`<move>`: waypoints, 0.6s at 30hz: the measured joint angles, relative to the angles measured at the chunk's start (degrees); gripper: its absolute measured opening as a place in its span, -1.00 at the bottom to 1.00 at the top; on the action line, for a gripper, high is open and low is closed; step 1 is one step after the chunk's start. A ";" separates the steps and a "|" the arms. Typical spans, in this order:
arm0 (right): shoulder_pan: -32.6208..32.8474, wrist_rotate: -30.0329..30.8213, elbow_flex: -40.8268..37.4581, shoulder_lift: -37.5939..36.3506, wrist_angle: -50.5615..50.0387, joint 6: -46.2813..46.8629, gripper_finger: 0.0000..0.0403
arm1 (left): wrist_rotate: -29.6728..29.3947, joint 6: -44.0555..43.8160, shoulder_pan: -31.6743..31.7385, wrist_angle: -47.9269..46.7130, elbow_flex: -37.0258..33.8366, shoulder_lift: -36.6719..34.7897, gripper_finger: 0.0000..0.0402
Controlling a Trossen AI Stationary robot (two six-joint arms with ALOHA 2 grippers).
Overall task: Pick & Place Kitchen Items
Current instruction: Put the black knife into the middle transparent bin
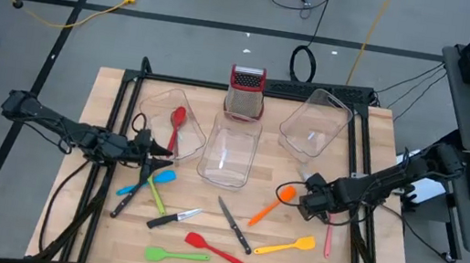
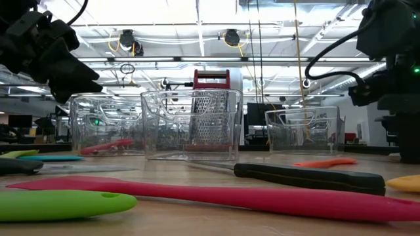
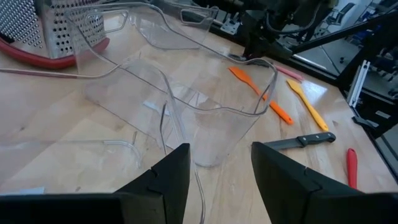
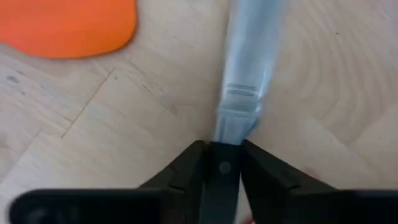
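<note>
Three clear tubs (image 1: 230, 154) and a grater (image 1: 245, 92) fill the desk's (image 1: 112, 87) far half, leaving open wood along the near edge, where most utensils lie loose. The right hand (image 1: 310, 197) is low over the desk near the right edge; its wrist view shows the fingers (image 4: 186, 167) pressed onto the end of a pale steel blade (image 4: 245, 68) lying flat on the wood. An orange spatula (image 1: 273, 201) lies just beside that hand, toward the middle, with a yellow spatula (image 1: 286, 246) nearer the near edge and a pink utensil (image 1: 328, 237) toward the right edge. The left hand (image 3: 221, 168) hangs spread and empty above the left tub's (image 1: 164, 108) near rim; a red spoon (image 1: 177, 123) rests inside that tub. Blue (image 1: 147, 181) and green (image 1: 155, 196) spatulas lie just below the left hand, knives (image 1: 231, 223) and a red spatula (image 1: 214, 248) in the near middle.
</note>
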 joint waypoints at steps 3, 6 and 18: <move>0.00 0.02 0.00 0.00 0.02 0.90 -0.68 | 0.00 0.15 0.00 0.15 0.00 0.02 -0.14; 0.02 0.00 0.00 -0.36 -0.07 3.00 -0.68 | 0.00 0.15 -0.02 0.14 0.00 0.01 -0.14; 0.04 -1.08 0.15 -9.06 2.10 4.84 -0.68 | 0.00 0.42 -0.02 0.13 0.00 0.02 -0.14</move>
